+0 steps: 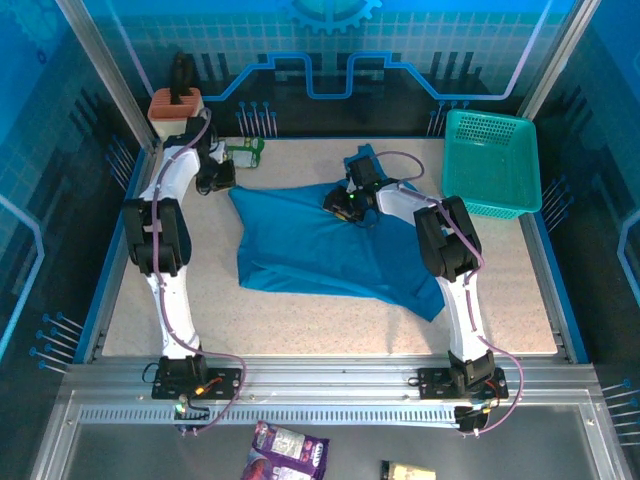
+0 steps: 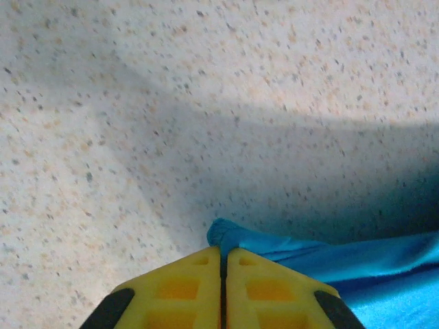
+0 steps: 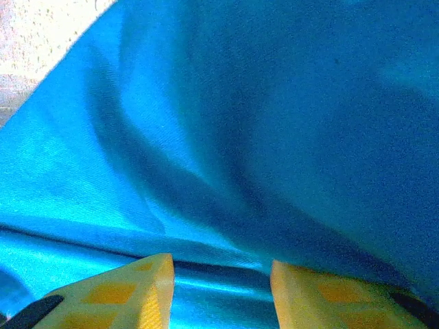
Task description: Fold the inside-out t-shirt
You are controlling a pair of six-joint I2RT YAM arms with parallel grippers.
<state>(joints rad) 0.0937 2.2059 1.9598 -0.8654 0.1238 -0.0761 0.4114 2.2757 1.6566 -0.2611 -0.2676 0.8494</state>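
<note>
On t-shirt (image 2: 384,271) corner, left jaws together.

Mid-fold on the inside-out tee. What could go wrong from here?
1. The left gripper is shut on just the tip of the t-shirt corner. So thin a bite may slip out when pulled.
2. The right gripper is open over rumpled cloth. Closing there might catch extra layers and skew the fold.
3. The basket sits close beside the right arm, so a wide sweep could bump it.
</note>
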